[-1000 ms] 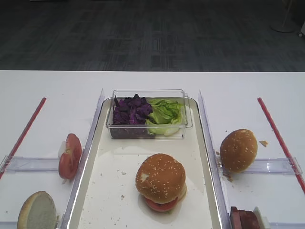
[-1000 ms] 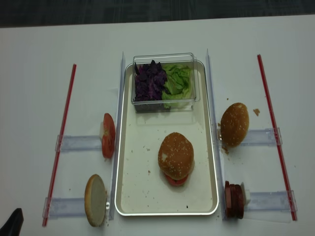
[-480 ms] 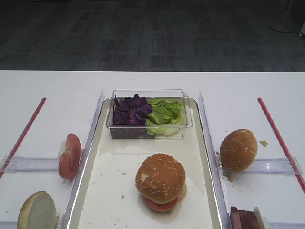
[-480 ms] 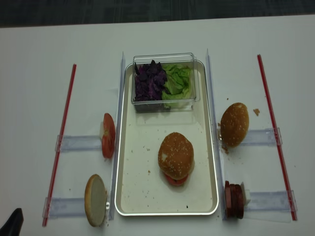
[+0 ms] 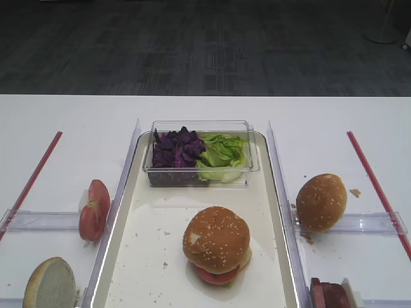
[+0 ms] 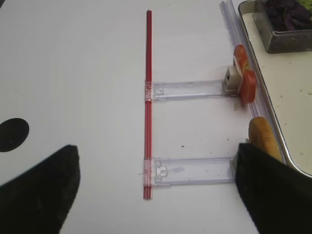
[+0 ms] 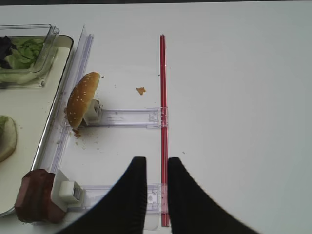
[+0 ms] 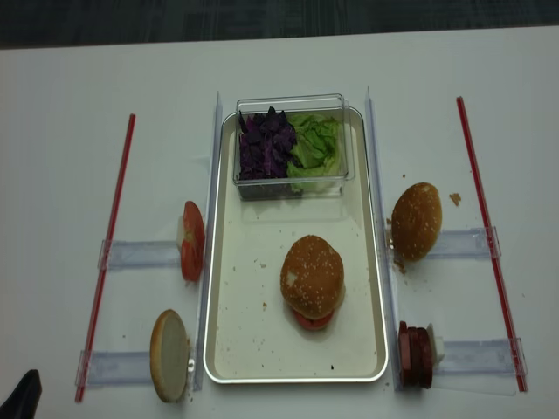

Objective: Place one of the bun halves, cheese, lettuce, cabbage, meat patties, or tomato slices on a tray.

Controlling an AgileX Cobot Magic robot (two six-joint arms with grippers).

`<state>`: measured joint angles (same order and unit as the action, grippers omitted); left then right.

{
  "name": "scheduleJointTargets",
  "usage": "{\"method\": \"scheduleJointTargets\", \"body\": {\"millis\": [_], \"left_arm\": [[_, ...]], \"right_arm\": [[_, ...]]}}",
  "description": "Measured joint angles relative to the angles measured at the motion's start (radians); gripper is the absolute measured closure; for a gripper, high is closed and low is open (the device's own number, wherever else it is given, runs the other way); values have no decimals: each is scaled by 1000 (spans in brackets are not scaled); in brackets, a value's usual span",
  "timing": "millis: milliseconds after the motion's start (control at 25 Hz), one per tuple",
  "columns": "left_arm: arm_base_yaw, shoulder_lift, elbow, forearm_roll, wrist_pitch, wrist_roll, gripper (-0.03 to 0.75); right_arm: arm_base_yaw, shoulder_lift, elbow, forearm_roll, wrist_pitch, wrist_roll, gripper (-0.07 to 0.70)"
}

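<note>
The tray (image 8: 229, 349) serves as the landmark throughout. Nearest the camera, off the tray's left front corner, a bun half with a pale cut face (image 8: 169, 354) stands on edge in a clear holder, and off the right front corner the meat patties (image 8: 416, 354) stand stacked on edge. The right gripper (image 7: 153, 180) hovers over the table to the right of the tray, beside a red strip (image 7: 163, 122); its black fingers (image 7: 134, 185) stand close together with a narrow gap and nothing between them. The left gripper (image 6: 156, 190) hovers left of the tray, its fingers (image 6: 263, 180) spread wide and empty.

On the tray's middle sits the sesame bun top (image 8: 312, 276), domed side up with a whitish patch at its rim, resting on a red tomato layer. Left of the tray the tomato slices (image 8: 192, 240) stand on edge; right of it a second sesame bun (image 8: 416, 221) stands on edge.

At the tray's far end a clear plastic box (image 8: 293, 144) holds the cabbage (image 8: 265, 144) on the left and the lettuce (image 8: 317, 144) on the right.

Compared with a second ago, nothing on the table or tray has shifted in either high view.
</note>
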<state>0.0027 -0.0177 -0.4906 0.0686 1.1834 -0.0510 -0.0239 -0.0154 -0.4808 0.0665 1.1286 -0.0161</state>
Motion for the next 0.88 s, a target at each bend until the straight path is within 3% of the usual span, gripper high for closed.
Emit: {"method": "scheduleJointTargets", "body": {"millis": [880], "left_arm": [[0,0,0,0,0,0,118]], "right_arm": [[0,0,0,0,0,0,520]]}}
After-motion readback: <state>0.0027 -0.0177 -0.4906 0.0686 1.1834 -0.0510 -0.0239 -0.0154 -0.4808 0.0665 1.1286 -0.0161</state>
